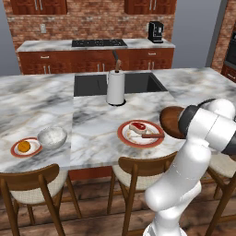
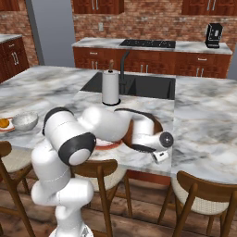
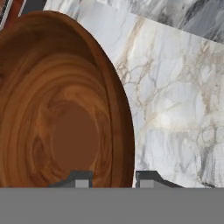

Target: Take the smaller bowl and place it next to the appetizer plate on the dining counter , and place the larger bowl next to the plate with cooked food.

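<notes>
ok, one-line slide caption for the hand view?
Gripper straddling the rim of the larger bowl on the dining counter.

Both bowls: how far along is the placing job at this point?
Done: the smaller bowl sits beside the appetizer plate on the dining counter. In hand: the end effector straddles the rim of the larger bowl, which lies on the counter right of the plate with cooked food. Left: whether the fingers pinch the rim is unclear, so release and withdrawal may remain.
</notes>
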